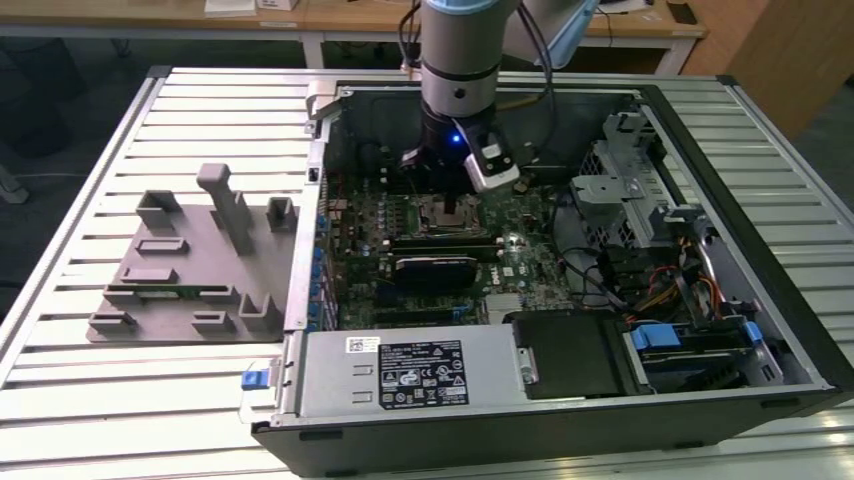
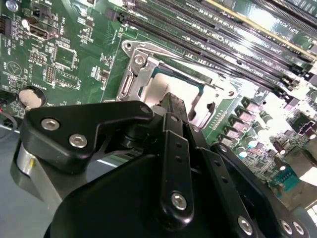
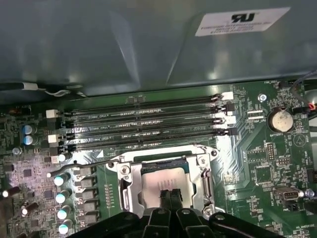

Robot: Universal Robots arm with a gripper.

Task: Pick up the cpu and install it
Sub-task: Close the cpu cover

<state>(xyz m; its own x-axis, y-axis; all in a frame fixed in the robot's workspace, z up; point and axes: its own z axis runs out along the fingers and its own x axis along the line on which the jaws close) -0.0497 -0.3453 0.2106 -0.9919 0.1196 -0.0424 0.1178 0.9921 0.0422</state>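
An open computer case (image 1: pixel 561 435) lies on the slatted surface (image 1: pixel 80 400), reaching close to its near edge. The case's power supply (image 1: pixel 400 372) runs along the nearest wall. Beside the case, toward the surface's edge on the exterior view's left, sits a grey fixture block (image 1: pixel 187 265). Further in, the green motherboard (image 1: pixel 527 265) covers the floor of the case.

The arm (image 1: pixel 458 60) stands upright over the middle of the case, its last link pointing straight down. A small blue light glows on the wrist, and a pale camera housing (image 1: pixel 491 167) is fixed to its side. The jaws hang low over the socket frame (image 1: pixel 447 212).

In both wrist views the jaws are drawn narrow, their two black tips close together with barely a slit between them. They grip nothing by its sides. The tips sit over the middle of the cpu (image 3: pixel 157 184); I cannot tell whether they touch its top.

The cpu lies flat inside the socket frame with its silver face up and metal framing on every side. A thin lever (image 3: pixel 84 162) runs out from the frame. Beyond the socket lie four long memory slots (image 3: pixel 148 119), side by side. A coin cell (image 3: pixel 280 120) sits off their end, and behind them rises the grey case wall.
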